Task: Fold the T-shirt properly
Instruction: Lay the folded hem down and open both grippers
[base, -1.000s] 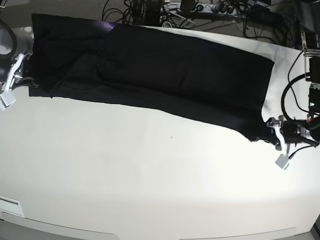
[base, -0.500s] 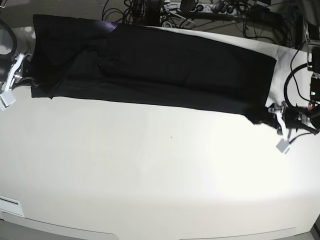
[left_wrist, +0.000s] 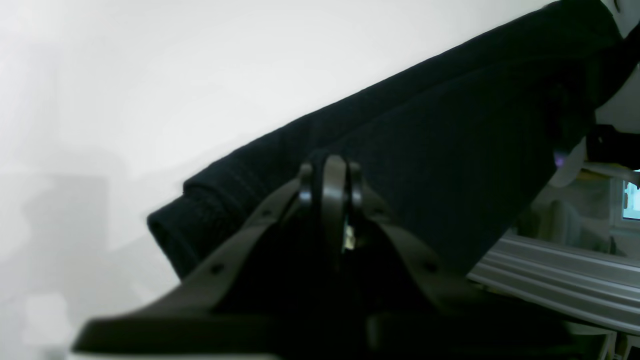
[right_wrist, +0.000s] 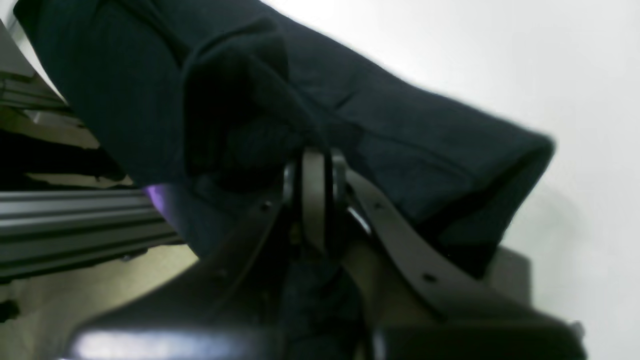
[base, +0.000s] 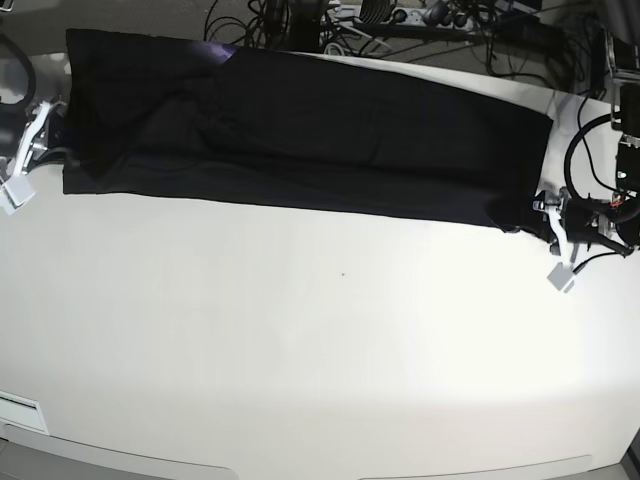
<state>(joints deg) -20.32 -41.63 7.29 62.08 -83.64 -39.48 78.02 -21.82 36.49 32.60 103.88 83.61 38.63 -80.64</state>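
Fingers (left_wrist: 327, 187) of both arms (right_wrist: 314, 172) are clamped tight on opposite ends of the shirt (base: 300, 130); we should now open them and let it go.

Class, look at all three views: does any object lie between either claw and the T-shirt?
Nothing visible does. The left claw is shut directly on the T-shirt at one end, the right claw is shut on the cloth at the other, and only bare white table lies in front.
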